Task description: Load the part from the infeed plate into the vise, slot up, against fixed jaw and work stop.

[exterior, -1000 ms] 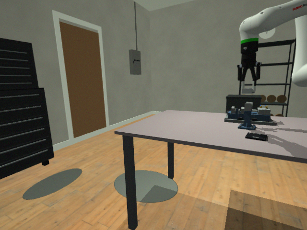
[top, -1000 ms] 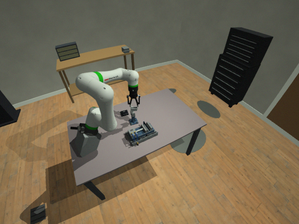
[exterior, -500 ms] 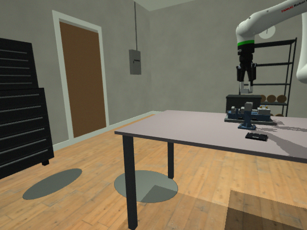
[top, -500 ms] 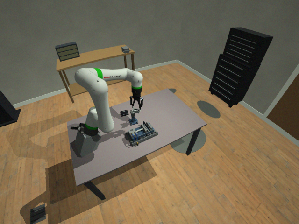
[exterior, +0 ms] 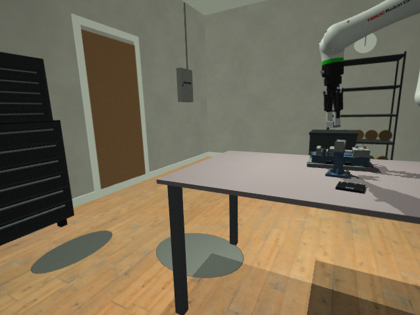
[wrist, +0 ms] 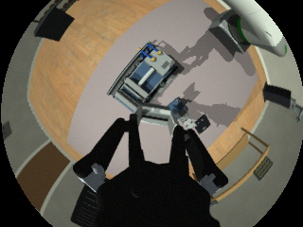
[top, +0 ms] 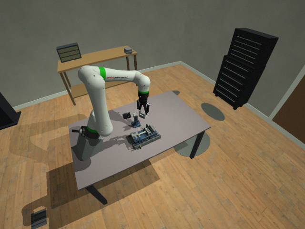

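Worktop (top: 177, 115): arm over its mid-rear.
Vise (top: 145, 134): mid-worktop toward the front edge, open, unloaded.
Infeed plate (top: 127, 115): vacated.
Gripper (top: 143, 111): clenched on part (top: 142, 113), airborne.
Outstanding: seating, release, retreat.

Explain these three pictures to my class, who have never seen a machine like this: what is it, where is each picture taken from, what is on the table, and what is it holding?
The white machine is a jointed robot arm bolted to a grey table. At its tip is a gripper, a two-fingered claw.

The first picture looks down from high in the room. The second looks across from beside the table. The round third one comes from a camera on the arm's wrist, looking down past the dark fingers.

On the table stand a vise, a clamp for metalwork, a small blue V-block with a grey piece on top, and a flat black infeed plate.

The gripper is closed on a small pale block, the part, held in the air above the table, between the V-block and the vise.
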Motion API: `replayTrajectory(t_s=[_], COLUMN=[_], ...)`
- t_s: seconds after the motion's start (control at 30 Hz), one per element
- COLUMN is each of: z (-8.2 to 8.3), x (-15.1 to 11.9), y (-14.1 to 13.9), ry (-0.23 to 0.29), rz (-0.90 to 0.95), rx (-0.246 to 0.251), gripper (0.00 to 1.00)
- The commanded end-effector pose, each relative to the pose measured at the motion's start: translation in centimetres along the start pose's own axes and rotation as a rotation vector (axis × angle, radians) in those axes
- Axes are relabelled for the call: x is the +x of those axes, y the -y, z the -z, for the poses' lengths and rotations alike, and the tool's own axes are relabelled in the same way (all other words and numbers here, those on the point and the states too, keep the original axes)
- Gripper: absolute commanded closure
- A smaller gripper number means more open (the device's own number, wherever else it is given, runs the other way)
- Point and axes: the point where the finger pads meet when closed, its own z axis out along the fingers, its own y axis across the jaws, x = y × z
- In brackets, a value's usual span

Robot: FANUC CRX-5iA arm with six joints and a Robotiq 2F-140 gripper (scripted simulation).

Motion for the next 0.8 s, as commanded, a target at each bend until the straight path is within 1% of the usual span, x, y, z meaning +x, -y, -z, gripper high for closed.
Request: replayTrajectory(t_s=[0.0, 0.2, 0.27, 0.53, 0.77], z=[0.0, 0.2, 0.2, 0.5, 0.7], x=[0.3, 0.9, 0.9, 1.7, 2.3], y=[1.7, 4.0, 4.0, 6.8, 8.6], ry=[0.008, 0.023, 0.023, 0.045, 0.062], rz=[-0.098, -0.226, -0.226, -0.366, -0.454], rx=[-0.007, -0.005, -0.005, 0.0, 0.004], gripper=[1.0, 1.0, 1.0, 1.0, 1.0])
